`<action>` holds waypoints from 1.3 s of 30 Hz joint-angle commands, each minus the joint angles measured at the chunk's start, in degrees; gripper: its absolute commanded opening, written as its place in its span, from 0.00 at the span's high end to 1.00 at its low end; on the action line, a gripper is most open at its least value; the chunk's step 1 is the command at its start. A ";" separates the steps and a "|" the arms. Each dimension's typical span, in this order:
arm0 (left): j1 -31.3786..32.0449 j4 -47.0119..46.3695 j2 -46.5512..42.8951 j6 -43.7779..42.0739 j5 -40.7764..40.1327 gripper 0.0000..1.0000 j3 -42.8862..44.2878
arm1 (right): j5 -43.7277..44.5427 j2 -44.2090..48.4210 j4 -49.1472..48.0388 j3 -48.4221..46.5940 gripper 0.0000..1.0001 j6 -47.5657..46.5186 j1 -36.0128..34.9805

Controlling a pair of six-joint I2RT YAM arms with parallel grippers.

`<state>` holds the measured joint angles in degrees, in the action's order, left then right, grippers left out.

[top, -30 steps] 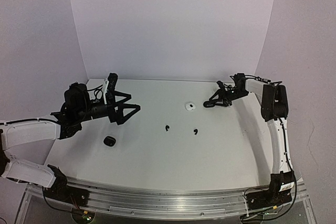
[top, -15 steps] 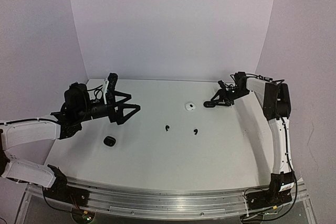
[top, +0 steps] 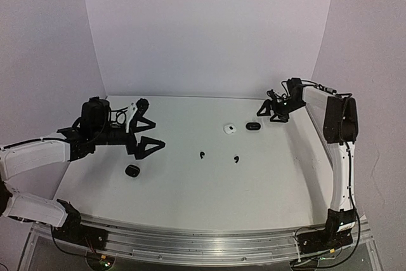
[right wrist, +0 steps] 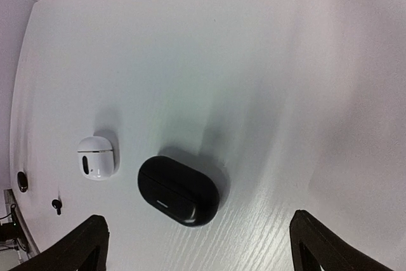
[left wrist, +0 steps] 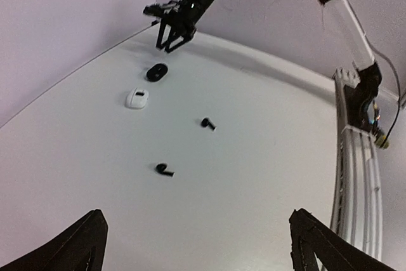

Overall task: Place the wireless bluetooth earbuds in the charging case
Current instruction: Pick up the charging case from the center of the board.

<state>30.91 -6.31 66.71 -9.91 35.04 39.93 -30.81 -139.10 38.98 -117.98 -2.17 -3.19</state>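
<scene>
Top external: black earbuds lie apart; white case beside black case.

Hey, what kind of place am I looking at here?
Probably a robot test booth: a bare white table boxed in by blank walls, a left arm and right arm bolted to a metal rail, with only earbuds and cases laid out.

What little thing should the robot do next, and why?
Probably swing the open, empty left gripper over the nearer small black comma-shaped plastic earbud and lower around it. That bud and the second black earbud lie loose mid-table, apart from the shut-looking black pebble-shaped plastic case, so one must be picked up first.
</scene>
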 commanded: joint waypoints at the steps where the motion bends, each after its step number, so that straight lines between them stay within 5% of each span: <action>1: -13.04 35.37 1.02 -39.89 13.35 0.00 9.14 | 4.67 15.43 -0.57 1.43 0.02 -2.06 -1.99; 6: -25.38 68.87 18.34 -77.81 12.42 0.01 23.75 | 9.42 27.36 -6.31 11.63 0.02 -4.28 -9.21; 12: -26.34 60.02 23.81 -98.16 5.08 0.01 18.80 | 14.92 35.83 -11.65 18.57 0.02 -2.90 -18.90; 28: -23.85 50.78 39.63 -97.98 2.55 0.07 19.93 | 21.55 43.90 -15.78 28.20 0.02 1.31 -32.94; 39: -23.51 56.76 45.71 -97.48 4.40 0.37 25.39 | 22.25 42.16 -15.77 27.54 0.02 1.70 -35.03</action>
<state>7.12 49.05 111.69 -106.53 37.93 63.95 -9.34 -97.89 24.84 -89.95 -1.31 -37.74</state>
